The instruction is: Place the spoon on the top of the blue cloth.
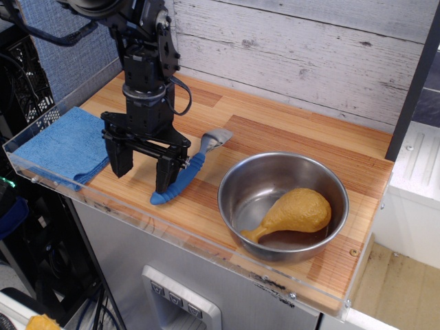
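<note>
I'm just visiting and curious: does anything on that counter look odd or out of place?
A chicken drumstick sits alone in the steel bowl. The spoon lies askew on the wood beside the open pincer, not on the blue cloth.
</note>
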You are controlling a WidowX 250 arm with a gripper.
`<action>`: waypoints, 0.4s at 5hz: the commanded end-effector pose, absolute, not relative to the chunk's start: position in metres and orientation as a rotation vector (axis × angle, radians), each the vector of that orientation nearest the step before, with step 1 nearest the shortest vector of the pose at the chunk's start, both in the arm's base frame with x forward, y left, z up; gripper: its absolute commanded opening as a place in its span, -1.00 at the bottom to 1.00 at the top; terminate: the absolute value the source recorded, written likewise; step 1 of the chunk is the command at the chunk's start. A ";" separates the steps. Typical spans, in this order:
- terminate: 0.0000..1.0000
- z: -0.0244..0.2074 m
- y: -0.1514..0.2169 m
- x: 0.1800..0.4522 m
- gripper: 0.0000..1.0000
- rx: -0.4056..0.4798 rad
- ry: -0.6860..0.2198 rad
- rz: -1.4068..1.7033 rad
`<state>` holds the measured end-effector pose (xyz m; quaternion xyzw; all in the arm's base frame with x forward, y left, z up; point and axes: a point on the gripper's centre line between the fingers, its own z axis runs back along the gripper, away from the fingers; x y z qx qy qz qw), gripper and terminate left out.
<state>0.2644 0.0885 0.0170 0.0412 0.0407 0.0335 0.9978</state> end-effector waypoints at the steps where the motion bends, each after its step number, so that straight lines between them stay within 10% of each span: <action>1: -1.00 0.040 0.084 0.275 1.00 0.076 0.022 0.086; 2: -1.00 0.071 0.066 0.273 1.00 0.117 -0.054 0.048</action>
